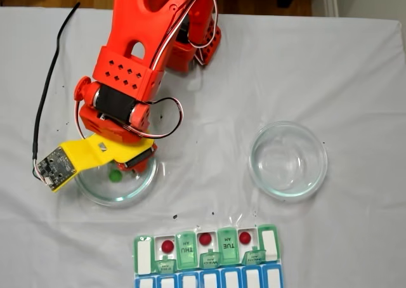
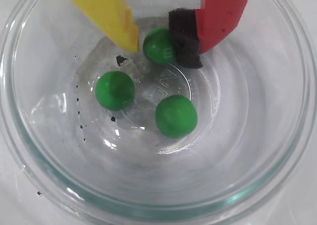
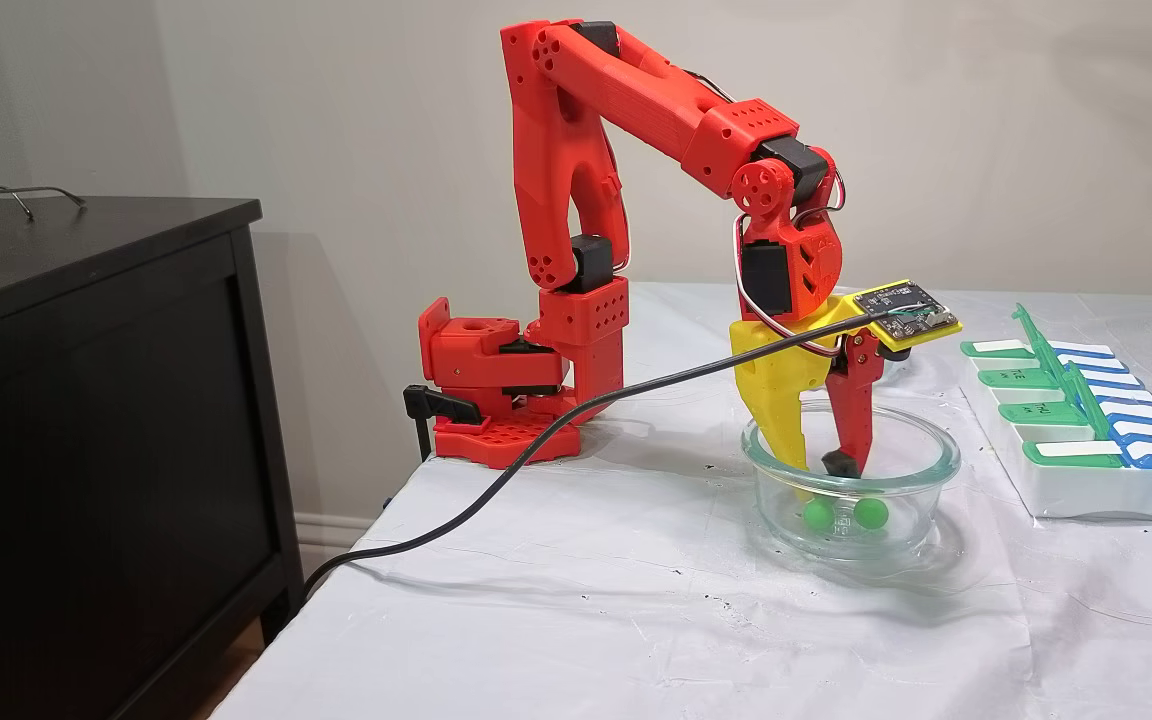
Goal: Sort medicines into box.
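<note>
Three green medicines lie in a clear glass dish (image 2: 29,150). In the wrist view one green pill (image 2: 158,45) sits between my fingers, the black pad (image 2: 185,39) of the red finger against its right side and the yellow fingertip (image 2: 130,39) at its left. My gripper (image 2: 158,47) is closing on it, low in the dish. The other two green pills (image 2: 115,90) (image 2: 176,116) lie loose nearby. Three dark red pills (image 1: 167,245) (image 1: 205,238) (image 1: 245,238) sit in open compartments of the box (image 1: 190,253) at the table's front edge. In both fixed views the gripper (image 1: 127,167) (image 3: 819,465) reaches down into the dish (image 1: 101,199) (image 3: 936,470).
A second glass dish (image 1: 288,161) stands empty to the right in a fixed view. The box (image 3: 1086,490) has three of its green lids raised. A black cable (image 3: 536,445) runs from the wrist camera across the white cloth. A dark cabinet (image 3: 86,450) stands beside the table.
</note>
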